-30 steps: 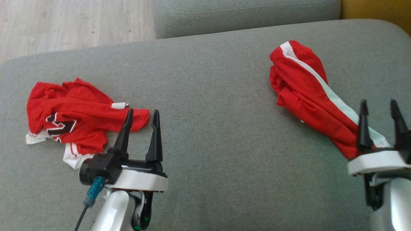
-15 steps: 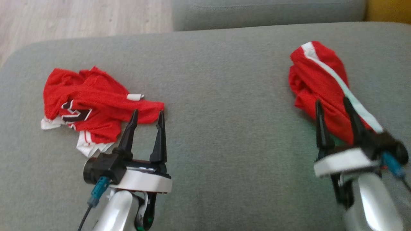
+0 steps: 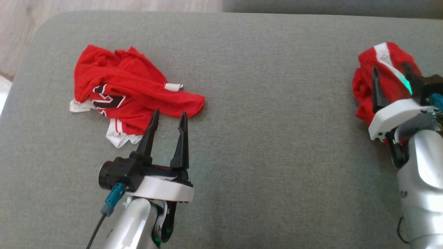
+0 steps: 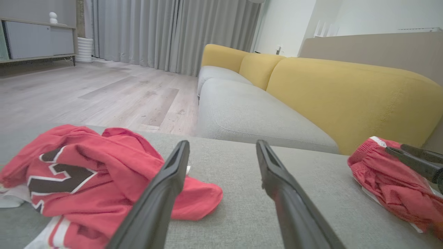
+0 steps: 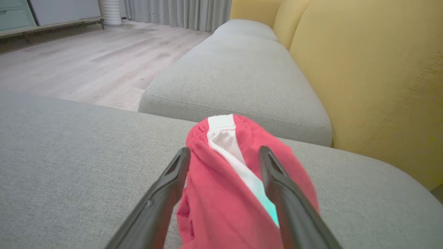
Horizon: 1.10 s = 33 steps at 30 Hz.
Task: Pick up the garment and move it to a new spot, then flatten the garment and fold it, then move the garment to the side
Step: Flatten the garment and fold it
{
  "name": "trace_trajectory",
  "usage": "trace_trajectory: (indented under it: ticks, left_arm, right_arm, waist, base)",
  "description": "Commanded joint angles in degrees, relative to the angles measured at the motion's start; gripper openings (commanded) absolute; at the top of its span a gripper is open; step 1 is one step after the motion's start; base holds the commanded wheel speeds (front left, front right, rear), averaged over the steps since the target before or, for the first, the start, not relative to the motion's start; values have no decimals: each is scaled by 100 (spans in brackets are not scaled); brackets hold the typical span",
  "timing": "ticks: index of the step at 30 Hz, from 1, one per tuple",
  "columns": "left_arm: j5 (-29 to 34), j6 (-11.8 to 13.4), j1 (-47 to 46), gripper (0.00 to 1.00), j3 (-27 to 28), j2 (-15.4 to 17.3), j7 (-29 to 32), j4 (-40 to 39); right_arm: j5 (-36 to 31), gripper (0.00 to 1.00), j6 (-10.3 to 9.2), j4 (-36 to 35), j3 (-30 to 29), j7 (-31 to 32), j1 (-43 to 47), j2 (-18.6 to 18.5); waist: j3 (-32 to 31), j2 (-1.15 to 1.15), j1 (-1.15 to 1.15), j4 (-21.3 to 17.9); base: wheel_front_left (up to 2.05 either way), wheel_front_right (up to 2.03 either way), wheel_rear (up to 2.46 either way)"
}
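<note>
A crumpled red garment with a white side stripe (image 3: 363, 83) lies at the right end of the grey cushion (image 3: 270, 103). My right gripper (image 3: 389, 67) hovers over it, open, and the wrist view shows its fingers straddling the striped cloth (image 5: 221, 193) around the gripper's middle (image 5: 225, 149). At the left lies a second red garment with a black-and-white logo (image 3: 131, 90), also in the left wrist view (image 4: 86, 186). My left gripper (image 3: 169, 112) is open just short of that garment's near right edge, its fingers wide apart (image 4: 222, 142) with nothing between them.
The cushion's rounded left edge (image 3: 20, 79) drops to the wooden floor (image 3: 20, 20). Beyond the cushion a second grey seat (image 5: 235, 69) runs away, with a yellow backrest (image 5: 373, 86) to its right. Bare cushion lies between the two garments.
The head camera has shifted, so the whole picture slid. My right gripper has moved forward along the striped garment to its far end. My left gripper keeps its place by the logo garment.
</note>
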Motion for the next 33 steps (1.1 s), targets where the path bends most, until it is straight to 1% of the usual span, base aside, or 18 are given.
trace_trajectory:
  ticks: [1,7,8,9,10,14,18,25,29,32,33]
  left_arm:
    - [-18,40,-204,100,150,15,-37,-190]
    - [2,56,-220,100,131,15,-37,-207]
    - [7,57,-224,100,128,15,-37,-205]
    - [13,57,-228,100,124,15,-37,-202]
    - [19,56,-231,100,120,15,-37,-199]
    - [36,58,-222,100,127,15,-37,-184]
    - [54,59,-161,100,150,15,-37,-149]
    - [58,48,-31,100,212,15,-37,-101]
    - [53,41,30,100,226,15,-37,-88]
    - [42,33,47,100,215,15,-37,-73]
    - [42,33,47,100,215,15,-37,-73]
  right_arm:
    - [-71,100,-4,-77,96,-12,-267,-50]
    - [-223,100,-4,673,18,-216,-683,-113]
    - [-230,89,-4,793,12,-246,-741,-103]
    - [-233,35,-4,901,4,-285,-796,-94]
    - [-230,0,-4,991,12,-350,-850,-80]
    - [-82,0,-4,1174,274,-727,-1004,97]
    - [181,0,-4,1098,716,-928,-941,331]
    - [534,0,-4,657,1881,-996,-308,602]
    - [660,0,-4,424,2596,-1001,115,651]
    - [878,0,-4,320,3080,-996,376,661]
    - [878,0,-4,320,3080,-996,376,661]
  waist:
    - [37,0,-1,34]
    - [92,0,-1,63]
    - [96,0,-1,63]
    - [99,0,-1,62]
    - [103,0,-1,60]
    - [76,0,-1,27]
    - [-38,0,-1,-44]
    - [-310,0,-1,-160]
    - [-429,0,-1,-205]
    - [-486,0,-1,-210]
    - [-486,0,-1,-210]
  base:
    - [0,0,0]
    - [0,0,0]
    - [0,0,0]
    - [0,0,0]
    - [0,0,0]
    - [0,0,0]
    - [0,0,0]
    - [0,0,0]
    - [0,0,0]
    - [0,0,0]
    - [0,0,0]
